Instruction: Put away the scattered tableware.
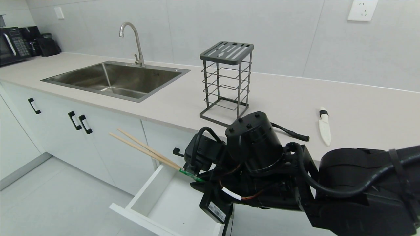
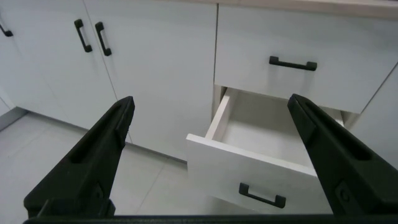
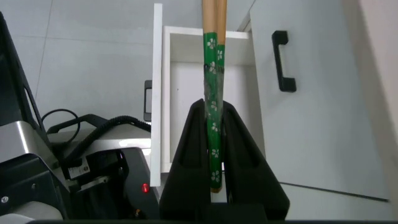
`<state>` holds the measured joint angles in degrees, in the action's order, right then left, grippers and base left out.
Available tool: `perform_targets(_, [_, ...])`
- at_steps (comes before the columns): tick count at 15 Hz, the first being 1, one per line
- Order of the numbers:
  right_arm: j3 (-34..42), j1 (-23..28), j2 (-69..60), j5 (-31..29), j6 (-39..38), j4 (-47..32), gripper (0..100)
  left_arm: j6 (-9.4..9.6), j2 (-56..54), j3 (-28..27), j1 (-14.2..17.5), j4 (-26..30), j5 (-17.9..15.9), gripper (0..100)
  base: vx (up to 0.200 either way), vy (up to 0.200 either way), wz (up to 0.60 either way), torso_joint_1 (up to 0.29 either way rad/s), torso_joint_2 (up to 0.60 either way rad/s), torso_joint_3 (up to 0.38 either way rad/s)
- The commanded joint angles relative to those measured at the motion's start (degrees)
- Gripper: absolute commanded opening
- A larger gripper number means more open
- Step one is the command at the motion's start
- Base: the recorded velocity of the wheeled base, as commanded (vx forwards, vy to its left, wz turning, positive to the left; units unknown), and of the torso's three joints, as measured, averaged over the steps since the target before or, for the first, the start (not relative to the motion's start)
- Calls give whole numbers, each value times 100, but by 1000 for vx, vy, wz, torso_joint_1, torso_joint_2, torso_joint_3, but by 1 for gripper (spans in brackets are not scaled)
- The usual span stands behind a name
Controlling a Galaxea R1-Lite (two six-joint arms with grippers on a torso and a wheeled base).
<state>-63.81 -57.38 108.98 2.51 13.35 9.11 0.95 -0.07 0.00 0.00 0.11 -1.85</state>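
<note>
Grey wall tiles back a long pale table (image 1: 295, 98) with a sink (image 1: 115, 78) set into it and white cabinets below. One drawer (image 1: 144, 193) under the table stands pulled open, its white floor bare where it can be seen. On the table, a dark wire rack (image 1: 226, 78) stands upright near the front edge. A white knife (image 1: 324, 126) lies flat well apart from the rack, on the robot's right.

The right end effector (image 1: 193, 173) hangs above the open drawer, clamped on a pair of chopsticks (image 1: 144, 149) by their green-patterned ends. The wooden shafts slant out and up toward the sink side, running roughly along the drawer's front panel rather than into its depth. Their free tips reach past the drawer's side wall. The drawer lies straight beneath the grip, so the coming move is likely a short descent, probably with a shift toward the robot's right so the whole length clears that wall.

The left end effector (image 2: 211, 102) has its fingers spread wide apart and holds nothing. It faces the drawer front from farther off, so the right arm is the nearer one.
</note>
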Motion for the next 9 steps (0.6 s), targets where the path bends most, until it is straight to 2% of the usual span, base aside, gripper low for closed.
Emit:
perform_targets(1, [0,-1,0,4,1,3,0,2,7,0,0,-2,1,100,0,0,0,-237,466,217])
perform_targets(9, [-220,122,396,4,80,-5,0,2,7,0,0,-2,1,100,0,0,0,-242,402,184])
